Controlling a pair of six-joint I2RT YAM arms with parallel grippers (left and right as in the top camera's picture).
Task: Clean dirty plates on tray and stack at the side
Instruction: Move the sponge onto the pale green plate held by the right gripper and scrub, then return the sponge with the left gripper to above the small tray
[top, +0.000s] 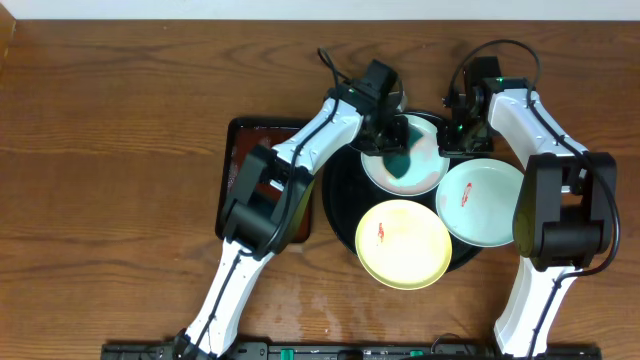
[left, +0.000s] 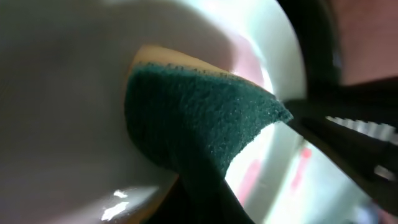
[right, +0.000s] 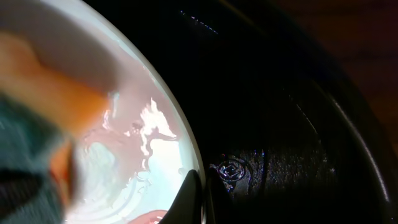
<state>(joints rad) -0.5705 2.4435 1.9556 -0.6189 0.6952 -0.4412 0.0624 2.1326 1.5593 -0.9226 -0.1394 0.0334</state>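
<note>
Tightly, left end effector (top: 390, 145) grips sponge (top: 400, 162) on rear plate (top: 430, 172); right end effector (right: 200, 196) pinches its rim beside tray (top: 338, 200) edge

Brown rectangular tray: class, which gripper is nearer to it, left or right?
Left. The left gripper, shut on a green sponge, is over the back plate, right of the brown rectangular tray. The right gripper pinches that plate's right rim, farther away.

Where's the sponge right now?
Overhead view: the green sponge sits on the rear mint plate on the black tray, under the left gripper, behind the yellow plate.
</note>
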